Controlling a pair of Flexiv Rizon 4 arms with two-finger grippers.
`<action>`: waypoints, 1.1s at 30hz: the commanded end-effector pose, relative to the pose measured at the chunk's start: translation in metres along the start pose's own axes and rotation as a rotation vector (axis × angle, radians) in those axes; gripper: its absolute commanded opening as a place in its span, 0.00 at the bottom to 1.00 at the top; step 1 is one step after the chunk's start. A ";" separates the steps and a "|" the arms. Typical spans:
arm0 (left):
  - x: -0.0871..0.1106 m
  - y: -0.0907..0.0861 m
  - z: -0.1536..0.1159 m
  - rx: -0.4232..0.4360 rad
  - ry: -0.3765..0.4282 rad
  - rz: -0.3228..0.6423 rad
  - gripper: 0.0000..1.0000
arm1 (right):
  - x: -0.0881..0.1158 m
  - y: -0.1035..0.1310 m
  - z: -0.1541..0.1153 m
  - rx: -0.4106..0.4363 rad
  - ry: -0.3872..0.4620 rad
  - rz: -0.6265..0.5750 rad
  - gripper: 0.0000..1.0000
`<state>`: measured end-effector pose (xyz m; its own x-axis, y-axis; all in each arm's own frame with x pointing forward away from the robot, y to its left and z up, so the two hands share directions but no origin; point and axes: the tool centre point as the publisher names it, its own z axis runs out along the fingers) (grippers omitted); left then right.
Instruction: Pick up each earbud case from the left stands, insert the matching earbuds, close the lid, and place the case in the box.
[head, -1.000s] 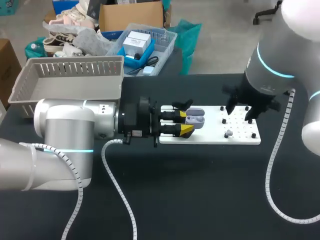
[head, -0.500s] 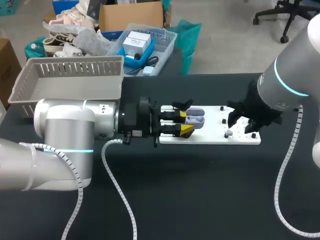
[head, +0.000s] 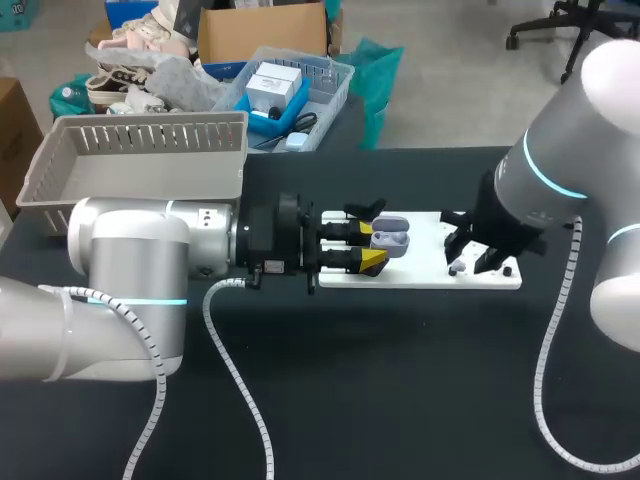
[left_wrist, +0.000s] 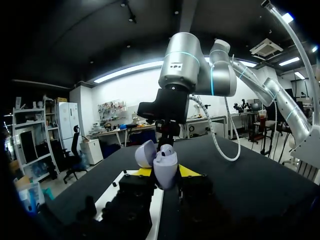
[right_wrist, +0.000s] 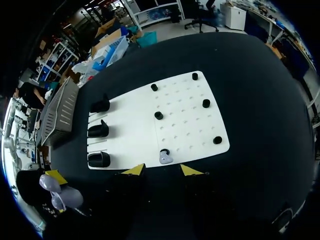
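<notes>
Two arms: the left one comes in from the left and the right one from the right, and both end over the white board (head: 425, 240) on the black table (head: 400, 380).
left gripper (head: 372, 247): lies level along the board's left part, its yellow-tipped fingers pressed against two opposite sides of the earbud case, which they grip firmly.
earbud case (head: 392, 238): lavender, held just above the board in the left gripper. In the left wrist view it stands upright between the fingertips.
lid (left_wrist: 145, 153): swung open and tilted to one side of the case body. A pale rounded shape sits at the case's mouth, but I cannot tell what it is.
right gripper (right_wrist: 162, 170): points down over the board's near edge, its fingers partly open with nothing held between them.
earbud (right_wrist: 165, 158): lavender-grey, resting on the board right against a small black peg, just ahead of the gap between the right fingertips and apart from both.
stands (right_wrist: 99, 131): three black ones in a row on the board's left part.
pegs (right_wrist: 206, 103): small, black, dotted around the board's perforated right part.
box (head: 140, 135): a grey slatted basket at the table's back left, behind the left arm and well apart from the board.
</notes>
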<state>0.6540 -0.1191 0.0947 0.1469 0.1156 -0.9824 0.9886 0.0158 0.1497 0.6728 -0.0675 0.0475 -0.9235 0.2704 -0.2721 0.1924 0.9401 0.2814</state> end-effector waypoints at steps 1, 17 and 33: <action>0.001 0.000 0.001 -0.002 0.000 0.001 0.00 | -0.001 0.000 0.009 -0.001 -0.004 0.001 0.38; 0.001 0.000 0.001 -0.002 0.000 0.001 0.00 | -0.003 -0.003 0.022 0.031 -0.012 -0.013 0.33; 0.001 0.000 0.001 -0.002 0.000 0.001 0.00 | -0.005 -0.007 0.027 0.036 -0.008 0.001 0.27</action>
<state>0.6540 -0.1191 0.0947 0.1469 0.1156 -0.9824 0.9886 0.0158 0.1497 0.6843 -0.0710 0.0250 -0.9222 0.2714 -0.2755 0.2050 0.9471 0.2468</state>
